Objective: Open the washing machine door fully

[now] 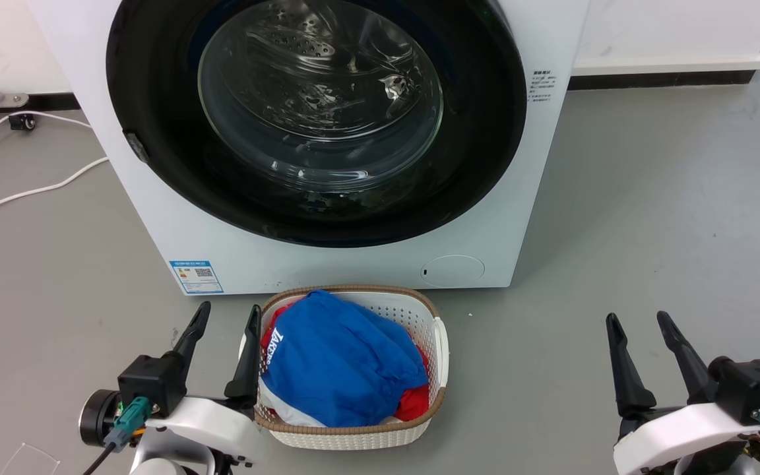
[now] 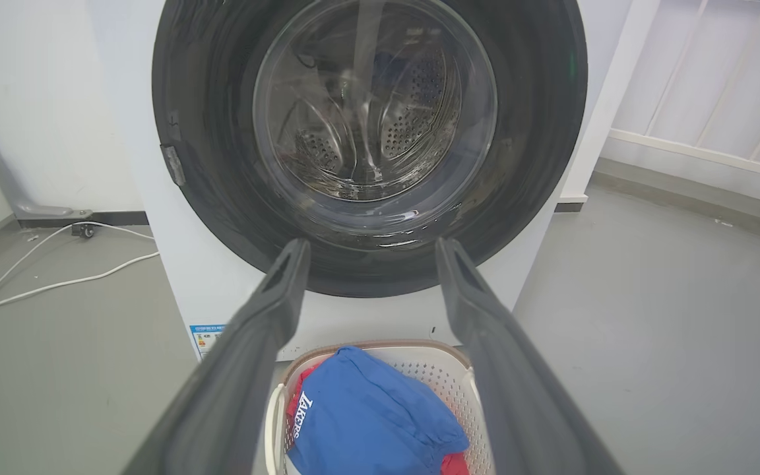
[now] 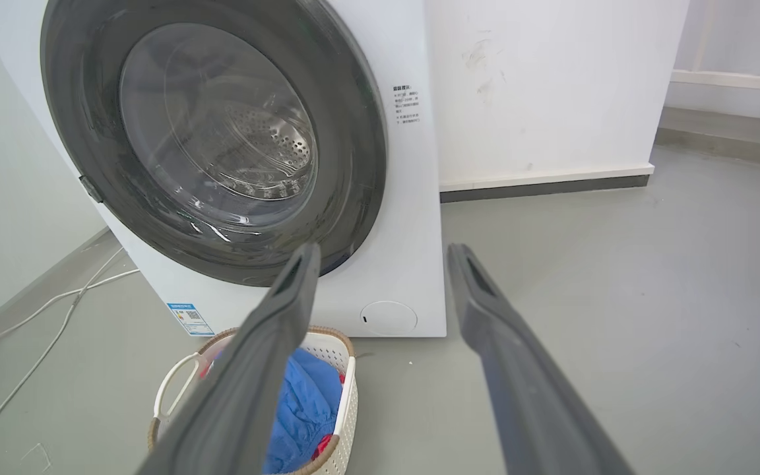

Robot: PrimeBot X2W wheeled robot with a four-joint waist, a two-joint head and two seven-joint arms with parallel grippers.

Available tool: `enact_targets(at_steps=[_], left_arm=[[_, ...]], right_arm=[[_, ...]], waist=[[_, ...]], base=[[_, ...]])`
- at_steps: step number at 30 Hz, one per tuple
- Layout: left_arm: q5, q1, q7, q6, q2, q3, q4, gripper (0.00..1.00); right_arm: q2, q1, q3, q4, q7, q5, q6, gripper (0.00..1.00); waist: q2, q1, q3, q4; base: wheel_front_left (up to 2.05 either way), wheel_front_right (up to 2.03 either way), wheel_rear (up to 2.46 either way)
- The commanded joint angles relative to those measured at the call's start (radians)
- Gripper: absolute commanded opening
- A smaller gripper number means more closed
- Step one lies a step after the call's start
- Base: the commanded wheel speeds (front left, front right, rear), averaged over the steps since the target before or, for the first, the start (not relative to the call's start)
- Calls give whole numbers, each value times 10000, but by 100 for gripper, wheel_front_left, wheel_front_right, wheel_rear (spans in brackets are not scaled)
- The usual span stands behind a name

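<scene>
The washing machine door (image 1: 156, 86) is a wide glossy black disc with a clear bulging glass window, lying flat against the white machine front. A small grey latch tab (image 1: 136, 146) sits on its left rim. The door (image 2: 208, 119) faces the left wrist camera squarely, and the door (image 3: 347, 132) is seen at an angle in the right wrist view. My left gripper (image 1: 228, 313) stands open low at the left, beside the basket. My right gripper (image 1: 637, 320) stands open low at the right over bare floor. Both are well short of the door, holding nothing.
A white woven-rim laundry basket (image 1: 436, 343) with blue and red clothes stands on the grey floor right before the machine. White cables (image 1: 30, 191) trail on the floor at the left. A white wall with a dark skirting (image 1: 664, 79) runs behind at the right.
</scene>
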Motion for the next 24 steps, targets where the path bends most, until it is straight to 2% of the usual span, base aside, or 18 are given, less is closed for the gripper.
enact_targets(at_steps=[1, 24], left_arm=[[223, -157, -82, 50, 53, -48, -40, 100], [1370, -30, -520, -200, -138, 258, 157, 100]], right_arm=[[29, -19, 5, -103, -75, -251, 18, 100], [44, 93, 89, -231, -403, -1677, 12, 100]], waist=[[-1, 0, 5, -4], [-1, 0, -21, -69]], base=[[0, 0, 0], [0, 0, 0]])
